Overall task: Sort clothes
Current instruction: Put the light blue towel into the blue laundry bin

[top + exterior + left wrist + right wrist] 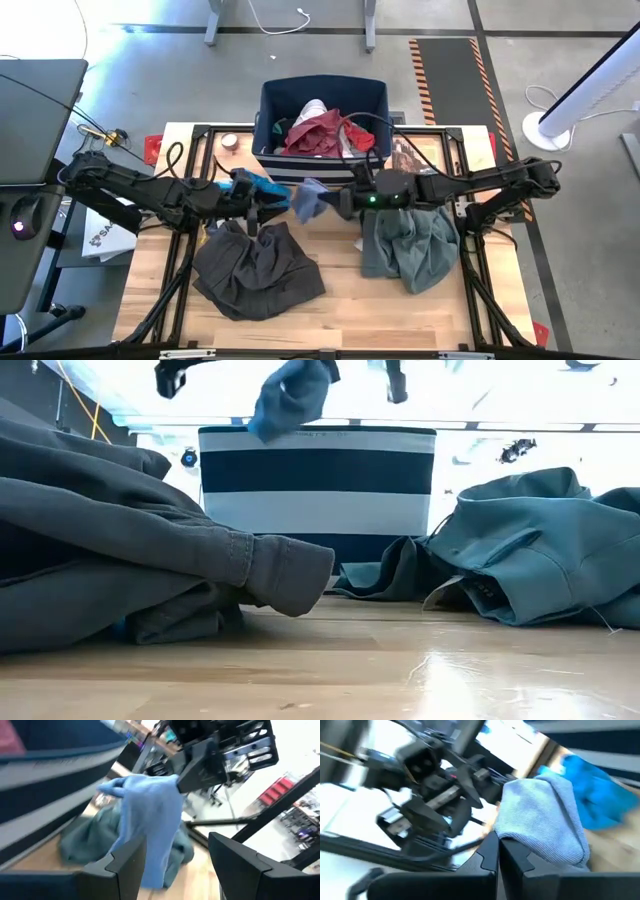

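The right gripper, fingers pressed together, pinches a small pale blue-grey cloth piece in the air just in front of the navy bin with white stripes. Facing it, the left gripper hangs with fingers spread, holding nothing. A bright blue piece lies below the left gripper. Maroon and white garments already sit in the bin. Dark grey-brown trousers and a grey-green shirt lie unsorted below both grippers, so roughly half the sorting remains.
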{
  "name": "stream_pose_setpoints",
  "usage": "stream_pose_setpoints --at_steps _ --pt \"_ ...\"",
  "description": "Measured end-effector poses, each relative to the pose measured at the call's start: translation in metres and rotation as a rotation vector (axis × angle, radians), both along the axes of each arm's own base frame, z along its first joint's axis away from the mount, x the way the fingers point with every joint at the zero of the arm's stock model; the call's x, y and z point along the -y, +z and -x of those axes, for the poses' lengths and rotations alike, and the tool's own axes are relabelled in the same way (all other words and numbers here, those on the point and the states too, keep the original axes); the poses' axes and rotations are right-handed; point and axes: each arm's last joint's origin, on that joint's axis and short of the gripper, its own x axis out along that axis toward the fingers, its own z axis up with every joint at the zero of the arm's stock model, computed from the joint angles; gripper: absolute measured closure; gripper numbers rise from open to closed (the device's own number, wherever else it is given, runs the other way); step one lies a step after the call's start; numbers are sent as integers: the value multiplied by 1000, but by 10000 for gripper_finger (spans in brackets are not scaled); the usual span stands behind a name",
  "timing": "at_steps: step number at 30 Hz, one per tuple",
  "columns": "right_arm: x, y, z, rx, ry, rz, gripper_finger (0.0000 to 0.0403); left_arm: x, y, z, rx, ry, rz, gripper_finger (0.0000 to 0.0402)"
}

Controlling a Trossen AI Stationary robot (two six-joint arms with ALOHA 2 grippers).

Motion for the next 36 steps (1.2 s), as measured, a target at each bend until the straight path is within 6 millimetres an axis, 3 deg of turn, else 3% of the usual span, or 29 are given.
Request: stream_pose_setpoints --at_steps 4,14,21,36 --pt "0 9 -2 95 44 -4 403 2 0 -12 47 -3 -61 193" --pt "-3 10 -2 108 102 -23 403 11 -16 -44 59 -17 -173 193" --pt "-8 11 -2 109 138 -27 403 16 -5 -60 103 -32 -385 193" --pt "-12 11 -1 108 150 -19 403 17 -10 -76 77 -59 -379 207"
